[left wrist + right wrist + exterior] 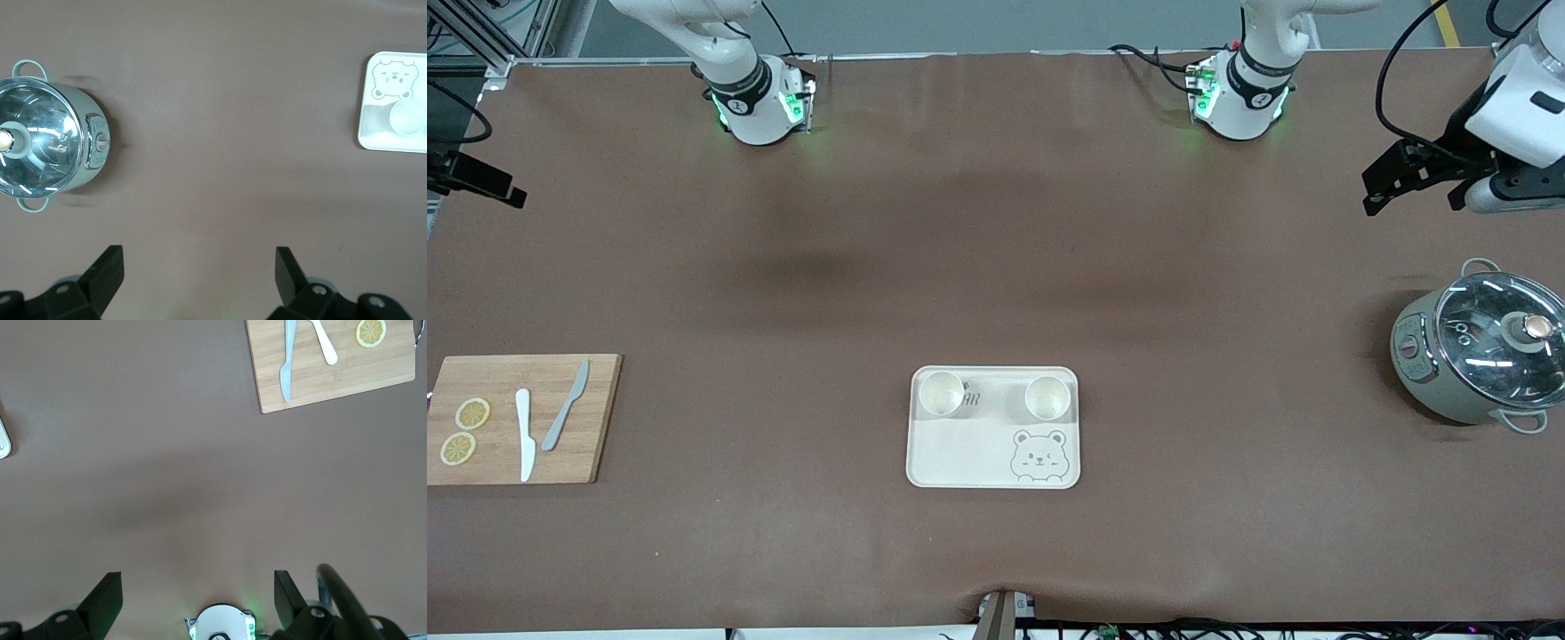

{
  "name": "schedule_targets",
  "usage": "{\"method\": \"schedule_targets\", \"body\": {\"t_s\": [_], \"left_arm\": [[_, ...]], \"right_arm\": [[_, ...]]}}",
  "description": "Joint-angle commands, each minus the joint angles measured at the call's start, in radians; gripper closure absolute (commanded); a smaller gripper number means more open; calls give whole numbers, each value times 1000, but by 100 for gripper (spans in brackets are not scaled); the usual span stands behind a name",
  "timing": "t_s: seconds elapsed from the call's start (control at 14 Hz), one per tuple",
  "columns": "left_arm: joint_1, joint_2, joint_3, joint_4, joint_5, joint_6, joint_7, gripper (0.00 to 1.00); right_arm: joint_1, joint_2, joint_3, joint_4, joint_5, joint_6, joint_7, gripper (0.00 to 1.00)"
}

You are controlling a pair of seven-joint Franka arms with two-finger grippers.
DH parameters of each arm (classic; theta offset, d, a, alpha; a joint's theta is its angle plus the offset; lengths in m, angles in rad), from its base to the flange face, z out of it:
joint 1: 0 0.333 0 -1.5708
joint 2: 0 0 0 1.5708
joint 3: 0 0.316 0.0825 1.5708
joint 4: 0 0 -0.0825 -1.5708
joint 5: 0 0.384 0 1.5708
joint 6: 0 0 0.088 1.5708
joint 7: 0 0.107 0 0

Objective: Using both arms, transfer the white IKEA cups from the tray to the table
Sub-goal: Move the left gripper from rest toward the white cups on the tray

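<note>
Two white IKEA cups (941, 394) (1047, 397) stand upright side by side on the cream bear-printed tray (969, 453), along its edge nearer the robots. One cup (407, 117) and the tray (371, 135) show in the left wrist view. My left gripper (1412, 191) (198, 267) is open and empty, high over the table at the left arm's end, near the pot. My right gripper (489, 182) (198, 587) is open and empty, high over the right arm's end of the table. Both are away from the cups.
A grey pot with a glass lid (1476, 356) (47, 137) stands at the left arm's end. A bamboo cutting board (520, 418) (333, 373) with two knives and lemon slices lies at the right arm's end. The tray's corner (3, 440) shows in the right wrist view.
</note>
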Motion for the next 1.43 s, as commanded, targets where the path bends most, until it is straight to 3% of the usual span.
{"method": "schedule_targets", "body": {"t_s": [0.0, 0.71, 1.07, 1.36], "left_arm": [[2, -18, 1, 10, -17, -41, 23, 0], [7, -5, 4, 49, -12, -47, 15, 0], [7, 7, 4, -2, -14, -90, 12, 0], [1, 11, 2, -84, -12, -26, 1, 0]], "right_arm": [[-25, -1, 12, 1, 22, -4, -11, 0], [-26, -1, 12, 1, 22, -4, -12, 0], [-23, -1, 12, 3, 22, -4, -9, 0], [-22, 17, 12, 27, 38, 1, -11, 0]]}}
